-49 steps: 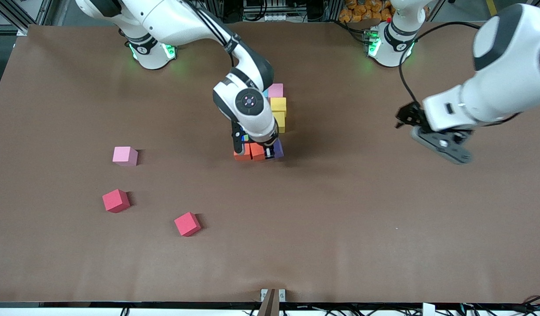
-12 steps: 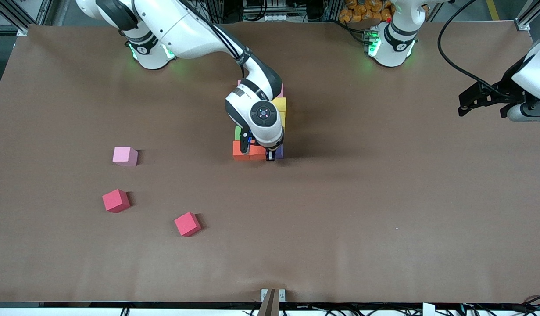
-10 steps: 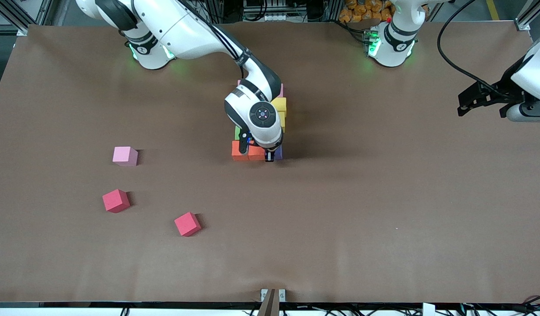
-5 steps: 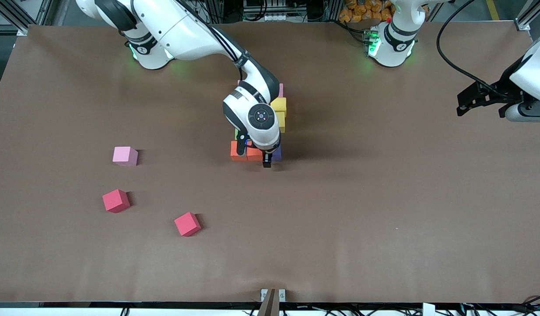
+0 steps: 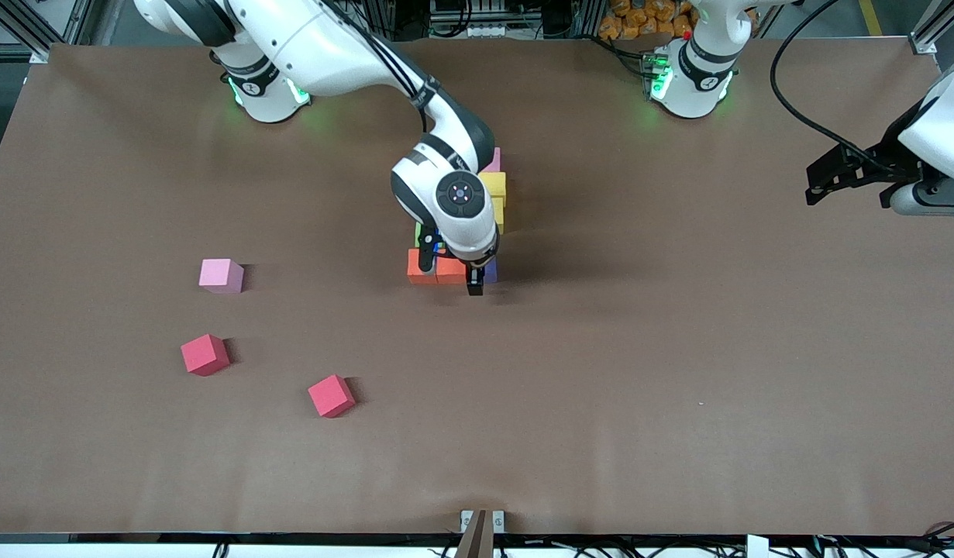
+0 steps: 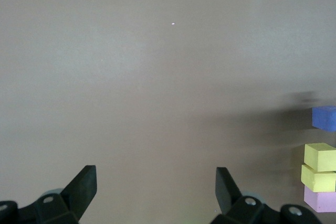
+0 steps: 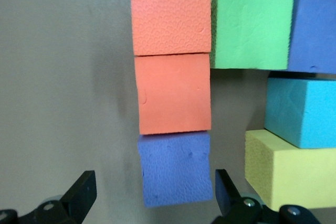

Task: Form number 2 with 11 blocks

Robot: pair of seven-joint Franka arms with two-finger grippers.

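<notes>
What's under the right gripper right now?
Under the open right gripper: a purple block in line with two orange blocks. The arm covers most of the number 2 from the front.

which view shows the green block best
The right wrist view: the green block is in plain sight beside the orange blocks. The front view shows only a sliver under the right arm. The left wrist view misses it.
</notes>
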